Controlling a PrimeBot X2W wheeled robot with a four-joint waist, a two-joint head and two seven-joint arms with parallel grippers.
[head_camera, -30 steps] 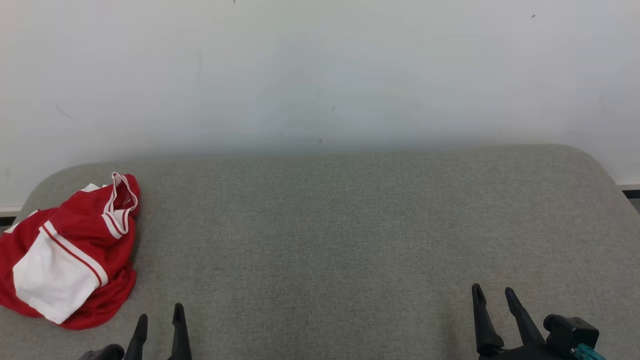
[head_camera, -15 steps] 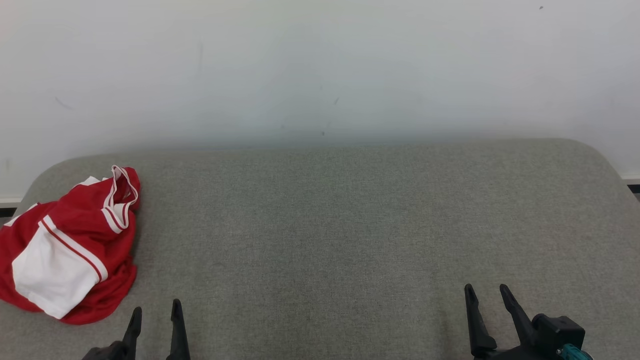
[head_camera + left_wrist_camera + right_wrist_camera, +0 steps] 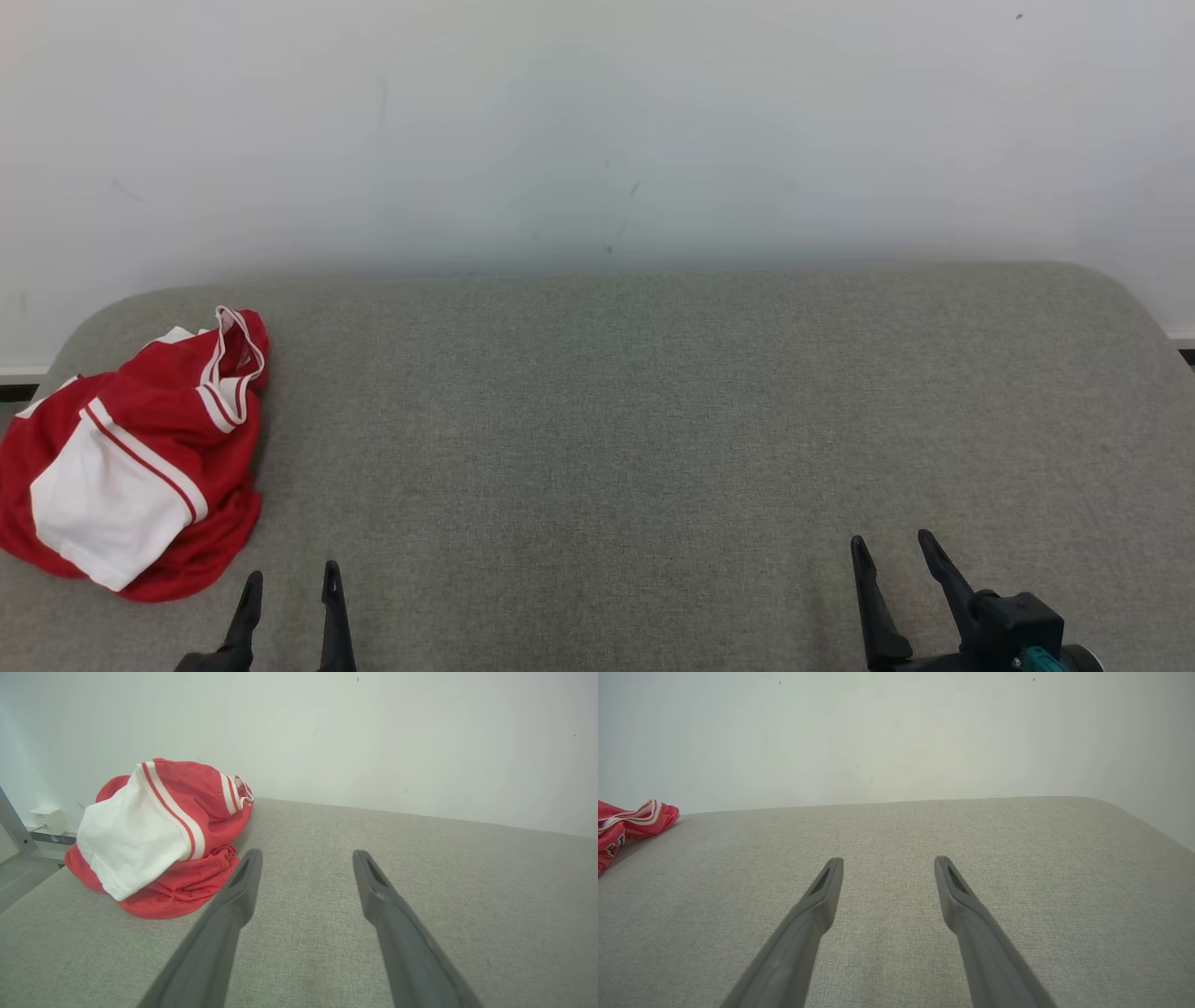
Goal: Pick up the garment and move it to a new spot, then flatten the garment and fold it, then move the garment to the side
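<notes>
Both left gripper (image 3: 289, 573) and right gripper (image 3: 890, 539) hover spread, empty, while the crumpled red-and-white garment (image 3: 131, 457), perhaps a jersey, lies at the left end of the grey cushion (image 3: 653, 420), so pickup next needs a leftward reach.

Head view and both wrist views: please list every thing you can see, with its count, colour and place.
garment: one, red with white panel and stripes, crumpled at the left end of the padded surface
padded surface: one, grey fabric, rounded far corners, spanning the head view
wall: one, white with a few small marks, behind the surface
small box: one, white, low on the wall beyond the garment, seen in the left wrist view
slanted bar: one, grey, left edge of the left wrist view
left gripper: one, dark, open, low over the surface just right of the garment
right gripper: one, dark, open, lower right over bare surface
</notes>
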